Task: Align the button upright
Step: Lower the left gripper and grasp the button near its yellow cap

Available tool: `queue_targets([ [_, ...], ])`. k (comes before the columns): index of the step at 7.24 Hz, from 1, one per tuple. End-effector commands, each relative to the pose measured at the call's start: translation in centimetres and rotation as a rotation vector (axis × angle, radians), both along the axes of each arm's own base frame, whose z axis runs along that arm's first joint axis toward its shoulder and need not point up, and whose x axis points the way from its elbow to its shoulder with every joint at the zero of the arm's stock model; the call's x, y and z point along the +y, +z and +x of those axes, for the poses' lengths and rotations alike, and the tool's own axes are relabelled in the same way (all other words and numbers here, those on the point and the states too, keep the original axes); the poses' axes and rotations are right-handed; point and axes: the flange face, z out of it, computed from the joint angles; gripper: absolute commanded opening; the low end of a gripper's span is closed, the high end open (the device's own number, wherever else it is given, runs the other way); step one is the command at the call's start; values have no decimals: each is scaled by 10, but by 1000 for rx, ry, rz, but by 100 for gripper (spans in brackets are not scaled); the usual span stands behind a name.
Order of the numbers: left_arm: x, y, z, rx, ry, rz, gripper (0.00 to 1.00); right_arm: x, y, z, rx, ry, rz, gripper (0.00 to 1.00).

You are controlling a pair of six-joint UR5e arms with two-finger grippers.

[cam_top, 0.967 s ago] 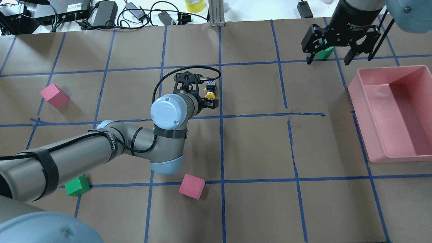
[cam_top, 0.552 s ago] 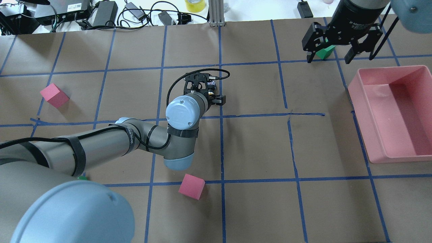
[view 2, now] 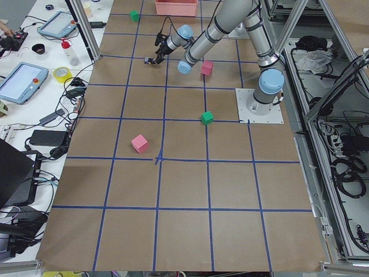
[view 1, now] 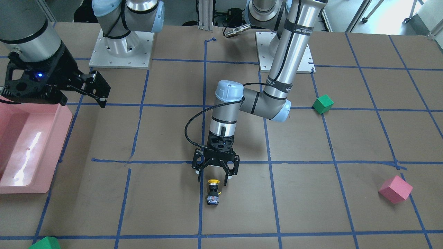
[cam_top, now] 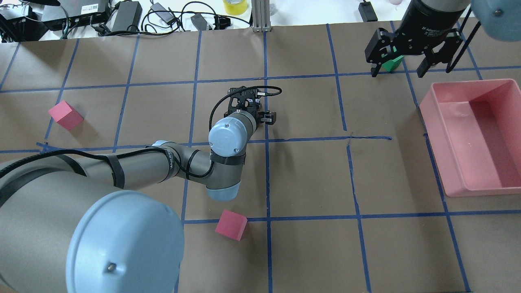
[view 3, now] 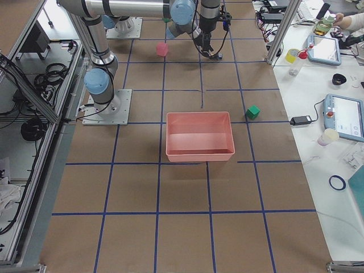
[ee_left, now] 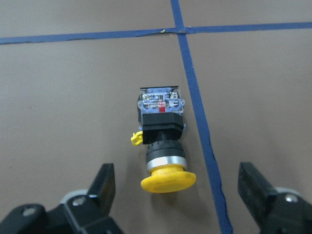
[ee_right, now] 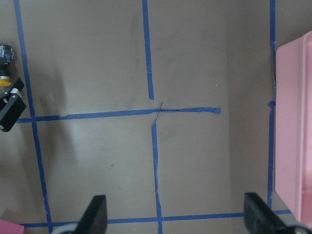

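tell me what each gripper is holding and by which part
Nothing is held. The button lies on its side on the table; the left gripper is open over its cap end, not touching. The right gripper is open and empty.

The table [view 1: 346, 207] holds the sideways button [view 1: 212, 192], pink cubes [view 1: 395, 189], green cubes [view 1: 323, 104] and a bin [view 1: 20, 188].

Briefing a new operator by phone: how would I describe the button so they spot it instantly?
On the table, find the left gripper, open, pointing down. The button lies on its side at its fingertips, beside a blue tape line. Unlike the pink cube, it is small with a yellow cap.
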Motion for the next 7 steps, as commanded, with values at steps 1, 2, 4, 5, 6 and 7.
queue_targets([
  [1, -3, -7, -1, -5, -14, -15, 90, 0, 0, 0, 1, -1, 1, 100],
  [2, -3, -11, -1, -10, -17, -10, 91, 0, 0, 0, 1, -1, 1, 100],
  [4, -2, -13, -1, -11, -25, -12, 84, 0, 0, 0, 1, -1, -1, 100],
  [5, -1, -14, -1, -10, -25, -13, 83, 0, 0, 0, 1, -1, -1, 100],
  [6, 1, -15, -1, -11, -25, -10, 82, 0, 0, 0, 3, 1, 1, 100],
  [7, 1, -15, -1, -11, -25, -10, 77, 3, 3, -1, 3, -2, -5, 100],
])
